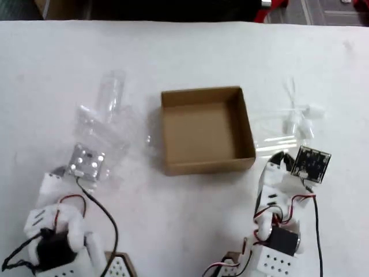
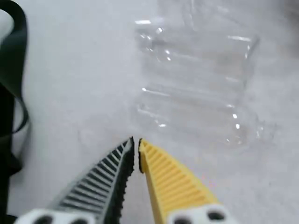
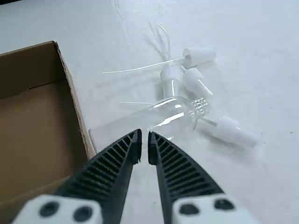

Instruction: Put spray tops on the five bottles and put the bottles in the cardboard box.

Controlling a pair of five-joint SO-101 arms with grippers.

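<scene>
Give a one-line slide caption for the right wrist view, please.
Closed right gripper poised near a clear uncapped bottle lying beside the cardboard box, white spray tops beyond.

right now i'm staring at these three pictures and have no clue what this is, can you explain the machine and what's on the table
These are two small robot arms side by side at a white-covered table. One picture looks down from a fixed overhead camera. The other two come from a camera on each arm's wrist, looking along its pincer. An open brown cardboard box sits in the middle. A cluster of clear plastic bottles lies ahead of the left gripper. Ahead of the right gripper lie several white spray tops with thin tubes and one clear bottle on its side. Both grippers are closed and hold nothing.
</scene>
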